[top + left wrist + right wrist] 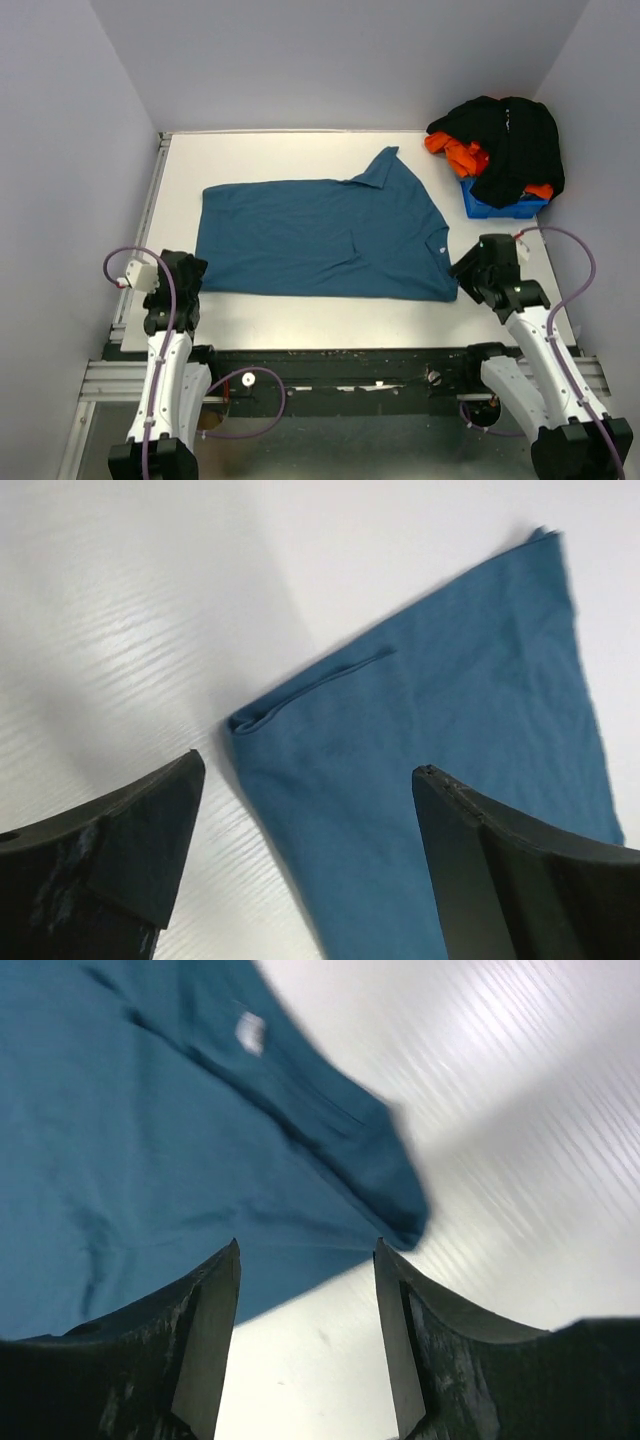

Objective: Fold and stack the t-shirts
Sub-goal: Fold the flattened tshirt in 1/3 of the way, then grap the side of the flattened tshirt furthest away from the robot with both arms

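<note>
A teal-blue collared t-shirt (pixel 320 238) lies folded lengthwise on the white table, collar toward the near right. My left gripper (pixel 188 268) is open and empty just above the shirt's near left corner (pixel 400 780); the cloth lies below and between its fingers. My right gripper (pixel 466 268) is open and empty at the shirt's near right corner (pixel 150 1140), the corner just beyond its fingertips. A black t-shirt (pixel 515 140) and a bright orange t-shirt (pixel 455 152) lie heaped at the back right.
A small blue plastic bin (pixel 495 207) stands under the heap of clothes at the back right corner. Grey walls close in the table on the left, back and right. A black rail (pixel 330 365) runs along the near edge.
</note>
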`<state>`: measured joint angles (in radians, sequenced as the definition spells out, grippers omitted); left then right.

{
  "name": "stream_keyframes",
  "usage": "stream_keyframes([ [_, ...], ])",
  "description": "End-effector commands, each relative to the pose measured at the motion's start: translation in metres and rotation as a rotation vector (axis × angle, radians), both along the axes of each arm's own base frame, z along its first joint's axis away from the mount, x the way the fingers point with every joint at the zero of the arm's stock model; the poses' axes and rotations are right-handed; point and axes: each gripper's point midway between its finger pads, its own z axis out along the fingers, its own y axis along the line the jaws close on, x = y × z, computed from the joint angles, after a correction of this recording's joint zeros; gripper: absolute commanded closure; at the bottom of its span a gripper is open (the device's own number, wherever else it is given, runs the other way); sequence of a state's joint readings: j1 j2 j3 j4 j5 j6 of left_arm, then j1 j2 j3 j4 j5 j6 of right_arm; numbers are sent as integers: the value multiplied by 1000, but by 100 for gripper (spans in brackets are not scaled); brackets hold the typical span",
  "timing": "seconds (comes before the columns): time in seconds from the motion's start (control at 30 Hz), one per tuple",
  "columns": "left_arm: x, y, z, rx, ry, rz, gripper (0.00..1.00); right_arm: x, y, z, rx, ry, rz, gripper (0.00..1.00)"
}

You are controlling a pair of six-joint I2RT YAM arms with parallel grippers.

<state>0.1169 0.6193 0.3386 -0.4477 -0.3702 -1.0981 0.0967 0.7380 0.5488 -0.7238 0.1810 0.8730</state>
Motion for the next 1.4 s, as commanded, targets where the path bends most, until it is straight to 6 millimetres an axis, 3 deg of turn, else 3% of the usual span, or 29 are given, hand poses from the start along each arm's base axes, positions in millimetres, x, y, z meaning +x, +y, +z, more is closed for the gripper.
stream_keyframes([
  [0.0,25,12,61,122,-135,-35,1,63,20,75,-19,-258,191,37],
  [0.1,50,9,77,139,-163,-90,1,97,41,100,32,-322,284,36],
  [0.27,93,4,91,102,-150,-133,2,154,48,112,-2,-299,325,37],
  [0.37,124,4,103,97,-208,-149,5,185,52,116,-13,-302,341,39],
  [0.47,149,16,106,117,-174,-110,5,210,56,116,-14,-313,356,39],
  [0.6,191,17,108,110,-139,-152,6,237,63,116,4,-332,369,39],
  [0.77,230,19,83,62,-40,-192,6,265,75,112,51,-331,385,39],
  [1.0,270,19,41,34,65,-291,4,290,86,109,83,-358,419,39],
  [1.37,296,16,-24,-60,200,-411,2,295,92,110,94,-403,454,39],
])
